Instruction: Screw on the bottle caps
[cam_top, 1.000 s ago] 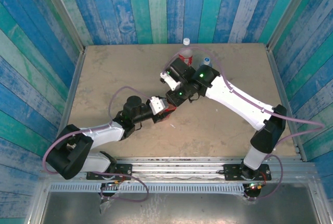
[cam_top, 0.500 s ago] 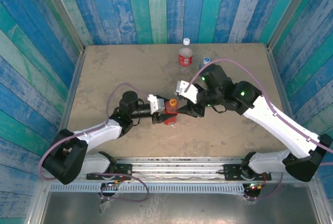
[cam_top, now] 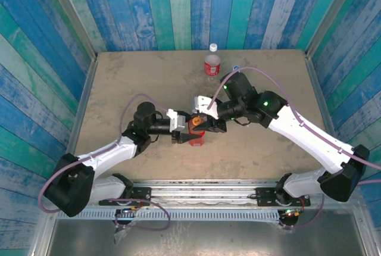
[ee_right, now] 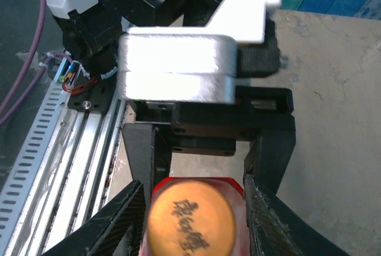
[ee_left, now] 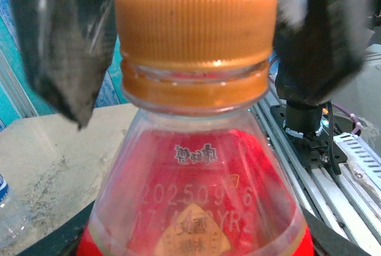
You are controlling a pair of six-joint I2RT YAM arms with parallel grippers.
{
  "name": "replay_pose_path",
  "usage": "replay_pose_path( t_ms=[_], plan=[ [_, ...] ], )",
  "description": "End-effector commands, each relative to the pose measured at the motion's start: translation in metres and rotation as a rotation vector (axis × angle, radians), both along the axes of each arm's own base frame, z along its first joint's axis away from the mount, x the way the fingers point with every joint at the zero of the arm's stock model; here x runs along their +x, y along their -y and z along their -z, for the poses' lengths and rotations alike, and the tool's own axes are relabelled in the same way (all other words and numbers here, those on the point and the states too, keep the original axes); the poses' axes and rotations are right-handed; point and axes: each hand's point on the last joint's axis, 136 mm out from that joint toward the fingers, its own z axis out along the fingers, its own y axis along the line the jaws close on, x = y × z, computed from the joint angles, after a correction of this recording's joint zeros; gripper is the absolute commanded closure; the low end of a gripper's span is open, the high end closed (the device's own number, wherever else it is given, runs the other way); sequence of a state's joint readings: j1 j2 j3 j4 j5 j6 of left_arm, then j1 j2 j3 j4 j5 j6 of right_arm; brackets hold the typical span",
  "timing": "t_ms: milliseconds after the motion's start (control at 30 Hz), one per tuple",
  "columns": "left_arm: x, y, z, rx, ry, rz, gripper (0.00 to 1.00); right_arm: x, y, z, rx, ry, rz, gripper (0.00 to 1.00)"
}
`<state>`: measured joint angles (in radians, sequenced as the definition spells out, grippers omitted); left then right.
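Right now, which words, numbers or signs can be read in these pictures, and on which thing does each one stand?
"202509" on the red bottle, left wrist view; what follows is unclear.
Small dark characters above it: not readable.
Dark marks on the orange cap: blurred.
Red label on the far bottle: too small.

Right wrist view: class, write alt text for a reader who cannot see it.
An orange cap, seen from above on a red bottle, sits between the two black fingers of the right gripper. Beyond it, the left gripper clamps the bottle; tan table lies to the right.
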<state>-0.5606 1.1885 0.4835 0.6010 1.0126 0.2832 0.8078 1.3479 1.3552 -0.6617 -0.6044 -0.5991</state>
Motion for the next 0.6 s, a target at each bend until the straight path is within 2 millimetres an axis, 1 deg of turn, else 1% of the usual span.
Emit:
replay_pose_path(
  t_ms=[0,133,233,267,333,367,400,433,467,500,567],
  plan=[
    [-0.005,-0.002,-0.011,-0.021,0.026,0.015,0.42,-0.003,-0.001,-0.010,0.030,-0.018,-0.019,0.58],
    [0.000,-0.002,-0.010,-0.022,0.029,-0.012,0.41,-0.007,-0.002,-0.014,0.048,-0.043,-0.024,0.69],
    [0.011,-0.004,-0.013,-0.048,0.037,-0.089,0.41,-0.007,-0.002,-0.014,0.057,-0.068,-0.007,0.76],
    [0.016,-0.005,-0.016,-0.065,0.042,-0.128,0.41,-0.005,-0.002,-0.014,0.059,-0.074,0.013,0.78],
    [0.030,-0.008,-0.021,-0.090,0.048,-0.213,0.42,0.006,-0.004,-0.015,0.075,-0.094,0.098,0.83],
    [0.038,-0.010,-0.022,-0.095,0.048,-0.258,0.42,0.016,-0.003,-0.013,0.084,-0.099,0.184,0.84],
    [0.046,-0.011,-0.023,-0.096,0.058,-0.301,0.42,0.029,-0.001,-0.012,0.101,-0.103,0.290,0.90],
    [0.054,-0.012,-0.023,-0.091,0.067,-0.336,0.42,0.043,0.001,-0.012,0.121,-0.101,0.400,0.90],
    [0.064,-0.013,-0.022,-0.081,0.071,-0.383,0.42,0.063,0.009,-0.010,0.142,-0.107,0.565,0.92],
    [0.075,-0.014,-0.021,-0.067,0.071,-0.432,0.42,0.075,0.016,-0.009,0.165,-0.114,0.694,0.95],
    [0.092,-0.016,-0.025,-0.060,0.082,-0.504,0.42,0.091,0.028,-0.006,0.201,-0.128,0.900,0.97]
  ],
)
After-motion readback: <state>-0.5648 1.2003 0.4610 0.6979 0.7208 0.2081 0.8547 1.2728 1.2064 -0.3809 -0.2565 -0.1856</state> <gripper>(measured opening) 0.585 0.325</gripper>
